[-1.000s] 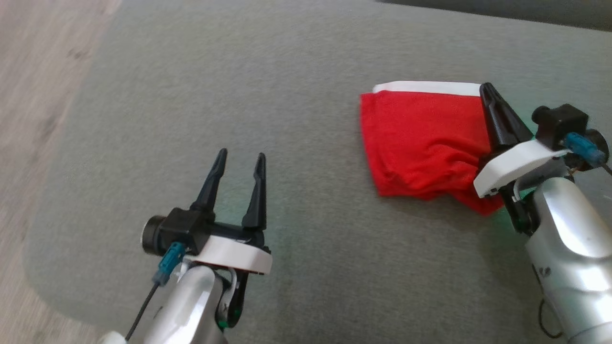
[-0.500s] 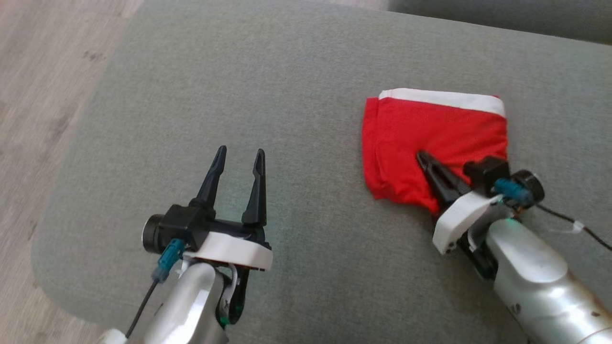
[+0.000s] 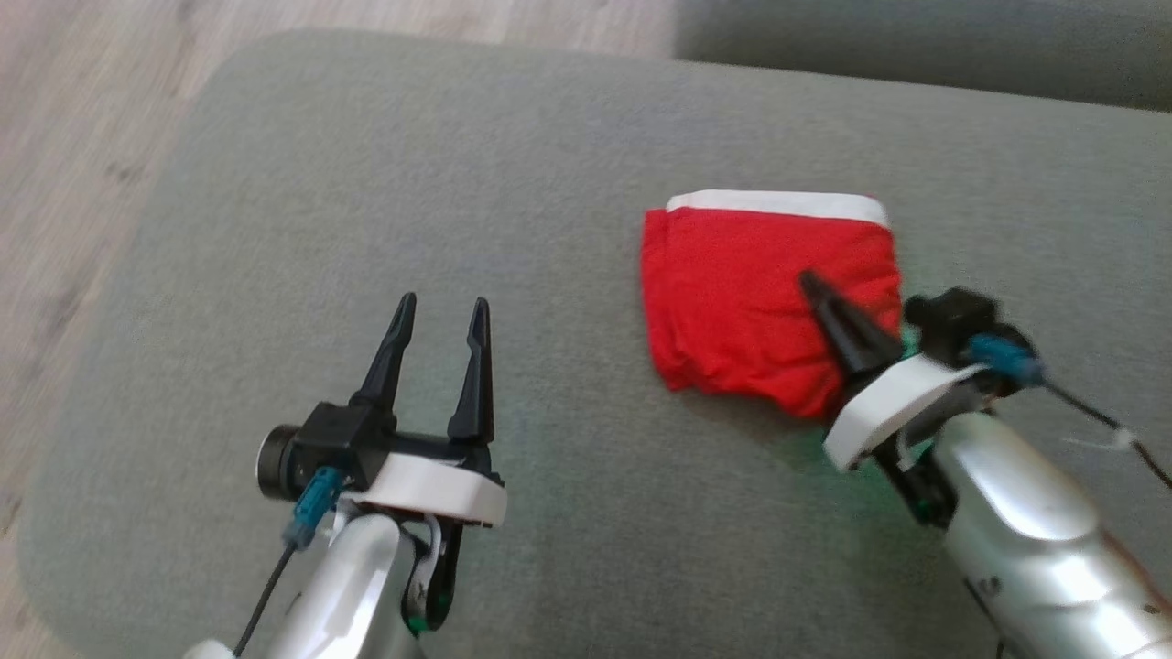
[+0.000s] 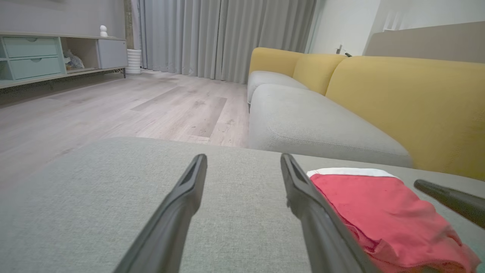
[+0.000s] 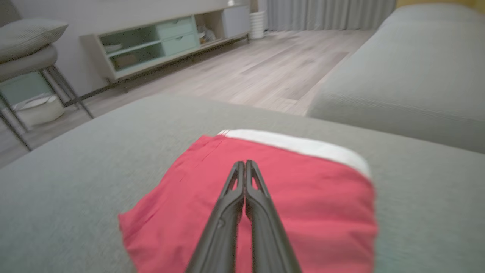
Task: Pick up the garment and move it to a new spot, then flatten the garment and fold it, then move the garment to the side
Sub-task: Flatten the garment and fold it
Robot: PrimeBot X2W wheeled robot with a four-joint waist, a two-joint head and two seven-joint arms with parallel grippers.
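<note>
Lying on the right half of a broad grey cushion (image 3: 412,165), the folded red garment (image 3: 742,302) has bare fabric on every side, with wide room to its left and narrower strips to its right and beyond it. The cushion's rounded left edge borders wooden floor (image 3: 73,137). Its far edge faces a second grey seat (image 3: 916,46) across a narrow gap.

The right pincer (image 3: 808,279), fingers pressed together with nothing between them, reaches in over the garment's near right corner. Its tips sit above the red cloth, but whether they touch it cannot be told. The left pincer (image 3: 441,305) hangs open and empty over bare cushion, well to the garment's left.

The garment's white waistband (image 3: 778,203) runs left to right along the far edge, which is the slightly longer axis. The rumpled hem faces the robot.
</note>
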